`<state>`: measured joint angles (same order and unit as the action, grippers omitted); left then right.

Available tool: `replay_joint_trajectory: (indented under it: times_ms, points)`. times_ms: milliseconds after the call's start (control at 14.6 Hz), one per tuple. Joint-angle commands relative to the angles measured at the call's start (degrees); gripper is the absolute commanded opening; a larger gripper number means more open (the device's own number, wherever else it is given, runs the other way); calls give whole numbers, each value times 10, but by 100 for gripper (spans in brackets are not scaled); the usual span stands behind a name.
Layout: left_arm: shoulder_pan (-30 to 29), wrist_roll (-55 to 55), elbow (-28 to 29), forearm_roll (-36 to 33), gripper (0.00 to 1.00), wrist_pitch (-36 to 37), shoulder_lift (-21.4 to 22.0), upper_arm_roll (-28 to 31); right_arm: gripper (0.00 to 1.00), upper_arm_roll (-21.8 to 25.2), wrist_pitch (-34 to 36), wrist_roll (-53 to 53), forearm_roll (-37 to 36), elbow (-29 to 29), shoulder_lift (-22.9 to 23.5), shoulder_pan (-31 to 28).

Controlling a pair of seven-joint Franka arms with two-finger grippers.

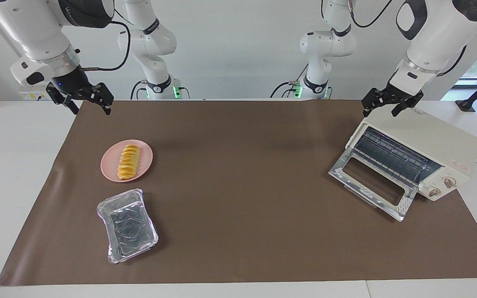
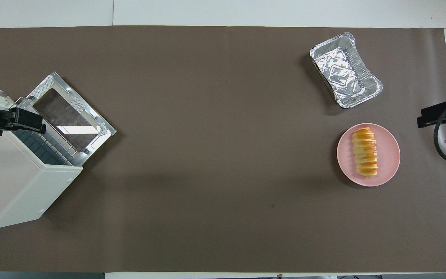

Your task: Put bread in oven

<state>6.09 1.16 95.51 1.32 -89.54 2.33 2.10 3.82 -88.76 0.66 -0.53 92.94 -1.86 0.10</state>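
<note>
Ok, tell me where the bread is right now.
The bread lies on the pink plate toward the right arm's end of the table, nearer to the robots than the foil tray. Neither arm touches it.

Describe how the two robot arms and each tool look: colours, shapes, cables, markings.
Both arms are glossy white with rounded segments, black joint bands and black cables. The right tool and left tool are black, two-fingered, on silver wrist rings. Green lights glow at the bases.
</note>
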Motion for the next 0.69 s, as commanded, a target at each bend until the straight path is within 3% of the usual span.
replay_joint_trajectory:
  times_ms: [0,343,617]
  points:
    - [1,3,-2,-4,100,2,2,2,100,-2,-4,-11,9,8,-7,-5]
    - [1,3,-2,-4,100,2,3,2,100,-2,16,-6,9,12,-10,-5]
    - [1,3,-2,-4,100,2,2,2,100,-6,-23,-3,10,59,-28,2]
